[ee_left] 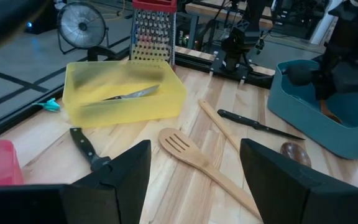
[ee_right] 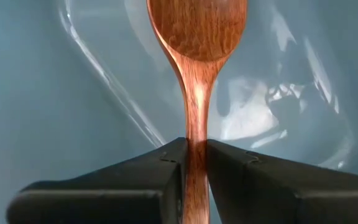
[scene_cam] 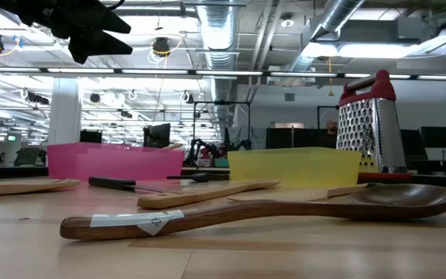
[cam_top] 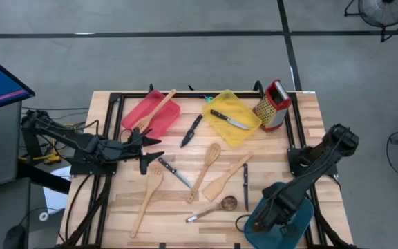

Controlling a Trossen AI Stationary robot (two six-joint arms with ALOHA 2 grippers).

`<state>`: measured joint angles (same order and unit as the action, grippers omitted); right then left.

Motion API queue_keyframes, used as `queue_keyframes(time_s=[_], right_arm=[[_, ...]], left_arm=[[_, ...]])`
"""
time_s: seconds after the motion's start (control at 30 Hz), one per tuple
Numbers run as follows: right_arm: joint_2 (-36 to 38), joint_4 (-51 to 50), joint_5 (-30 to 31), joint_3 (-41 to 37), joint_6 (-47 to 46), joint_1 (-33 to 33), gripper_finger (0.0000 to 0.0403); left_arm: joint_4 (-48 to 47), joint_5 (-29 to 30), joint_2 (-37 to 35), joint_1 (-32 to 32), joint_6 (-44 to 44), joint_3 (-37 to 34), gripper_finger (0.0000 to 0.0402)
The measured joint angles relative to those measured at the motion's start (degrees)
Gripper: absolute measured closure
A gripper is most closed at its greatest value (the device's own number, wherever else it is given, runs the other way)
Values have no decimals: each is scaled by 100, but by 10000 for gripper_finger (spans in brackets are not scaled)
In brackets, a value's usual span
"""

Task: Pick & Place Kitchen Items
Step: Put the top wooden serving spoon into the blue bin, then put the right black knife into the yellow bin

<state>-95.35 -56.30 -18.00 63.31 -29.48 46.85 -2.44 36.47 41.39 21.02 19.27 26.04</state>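
Pale wooden planks make up the table [cam_top: 275, 173], which stands on a grey floor. Over its front right corner the right gripper [ee_right: 194, 163] is pinched tight on the handle of a reddish wooden spoon [ee_right: 196, 37], whose bowl hangs above the teal tray [cam_top: 302, 228] (glossy blue fills the wrist view behind it). At the table's left edge the left gripper [ee_left: 194, 165] hovers with its fingers spread wide and nothing between them, pointing across the table. Just beyond its tips lie a black-handled knife [cam_top: 175, 173] and a slotted turner [cam_top: 148, 199]. Near the middle rest a wooden spoon [cam_top: 206, 171], a flat spatula [cam_top: 226, 181], a slim dark knife [cam_top: 246, 177] and a dark-bowled spoon [cam_top: 213, 209]. Farther back, the red tray [cam_top: 163, 123] carries a wooden utensil, another knife [cam_top: 191, 131] lies between the trays, and the yellow tray [cam_top: 244, 133] holds a steel knife [cam_top: 229, 120]. Beside the yellow tray stands the box grater [cam_top: 273, 105].
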Motion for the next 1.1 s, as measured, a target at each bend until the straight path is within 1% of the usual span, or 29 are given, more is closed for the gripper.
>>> queue_keyframes(time_s=[0.3, 0.5, 0.63, 0.7, 0.87, 1.0, 1.1], right_arm=[[-148, 74, 24, -50, 154, -4, 339], [-151, 96, 54, -146, 12, -8, 316], [-151, 86, 198, -168, -218, -49, 299], [-151, 86, 302, -168, -361, -74, 289], [-52, 26, 287, -131, -857, -315, 249], [179, -230, 298, 200, -1113, -669, 212], [410, -491, 321, 543, -1156, -951, 194]], left_arm=[[-2, 0, -1, 0, 0, 0, 174], [0, -2, -1, 0, 0, 0, 174], [0, -2, -2, 0, 0, 0, 174], [-2, -2, 0, 0, 0, 0, 174], [-1, -4, -1, 0, 1, 0, 174], [0, -4, -1, 0, 2, 0, 174], [1, -4, -1, 0, 1, 0, 174]])
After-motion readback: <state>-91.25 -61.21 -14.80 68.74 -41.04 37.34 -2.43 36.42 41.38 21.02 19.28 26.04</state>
